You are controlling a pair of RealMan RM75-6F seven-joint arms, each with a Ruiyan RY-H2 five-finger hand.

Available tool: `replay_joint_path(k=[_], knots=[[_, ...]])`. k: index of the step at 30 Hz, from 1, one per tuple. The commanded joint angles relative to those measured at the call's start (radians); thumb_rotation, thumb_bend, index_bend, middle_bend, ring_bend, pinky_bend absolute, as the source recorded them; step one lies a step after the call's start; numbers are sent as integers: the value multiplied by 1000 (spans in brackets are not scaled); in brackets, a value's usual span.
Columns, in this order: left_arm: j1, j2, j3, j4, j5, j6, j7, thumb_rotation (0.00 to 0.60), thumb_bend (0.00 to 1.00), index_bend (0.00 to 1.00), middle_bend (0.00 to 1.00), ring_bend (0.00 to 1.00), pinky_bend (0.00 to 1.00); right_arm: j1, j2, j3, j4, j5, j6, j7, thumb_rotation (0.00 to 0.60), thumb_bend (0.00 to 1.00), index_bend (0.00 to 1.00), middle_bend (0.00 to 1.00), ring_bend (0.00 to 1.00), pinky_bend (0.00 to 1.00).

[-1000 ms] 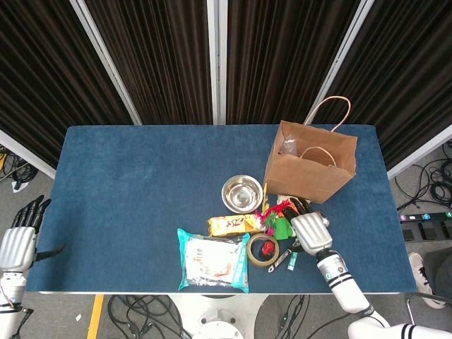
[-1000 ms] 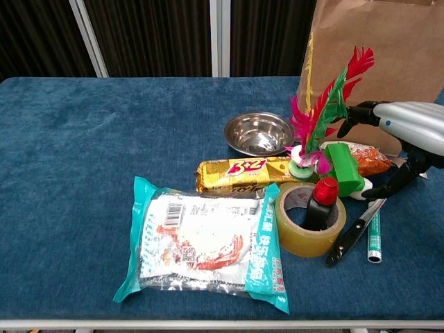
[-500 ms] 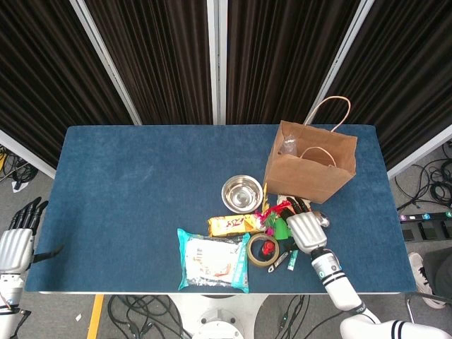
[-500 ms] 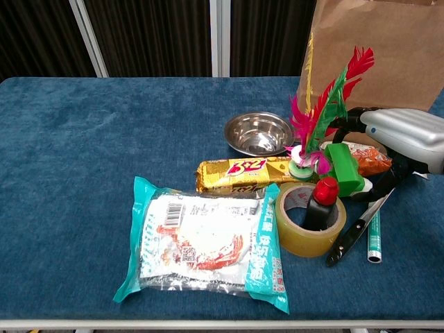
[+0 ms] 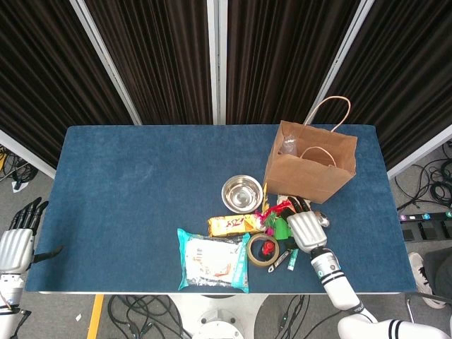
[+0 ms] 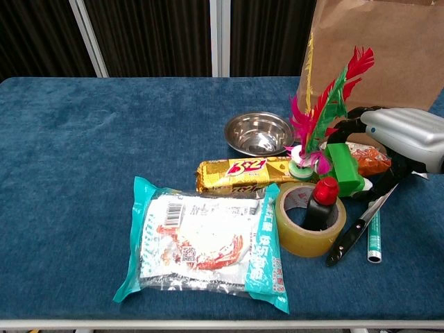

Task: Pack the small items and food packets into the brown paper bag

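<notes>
The brown paper bag (image 5: 311, 166) (image 6: 378, 55) stands open at the back right of the table. In front of it lie a feather shuttlecock (image 6: 316, 118), a green item (image 6: 343, 166) and an orange packet (image 6: 368, 159). My right hand (image 5: 305, 226) (image 6: 399, 135) hangs over the orange packet with its fingers curved apart on either side of it, and their tips reach the green item. Nothing is lifted. A yellow snack bar (image 6: 239, 173), a noodle packet (image 5: 213, 259) (image 6: 205, 243) and a tape roll (image 6: 305, 222) ringing a red-capped bottle (image 6: 322, 201) lie nearer the front. My left hand (image 5: 18, 236) hangs off the table's left edge, holding nothing.
A steel bowl (image 5: 241, 193) (image 6: 259, 132) sits left of the bag. A black-handled tool (image 6: 357, 232) and a green marker (image 6: 374, 236) lie beside the tape roll, under my right wrist. The left third of the blue table (image 5: 127, 183) holds nothing.
My right hand has shifted left and lower, over the orange packet and toward the green item. In the last half second it barely moved. The left hand stays put.
</notes>
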Motion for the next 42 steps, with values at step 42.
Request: replay_joint_path(k=[42], knots=[[-19, 8, -2, -50, 16, -3, 52, 600, 131, 80, 56, 0, 118, -71, 307, 137, -409, -291, 342, 34, 600, 82, 497, 432, 157, 52]])
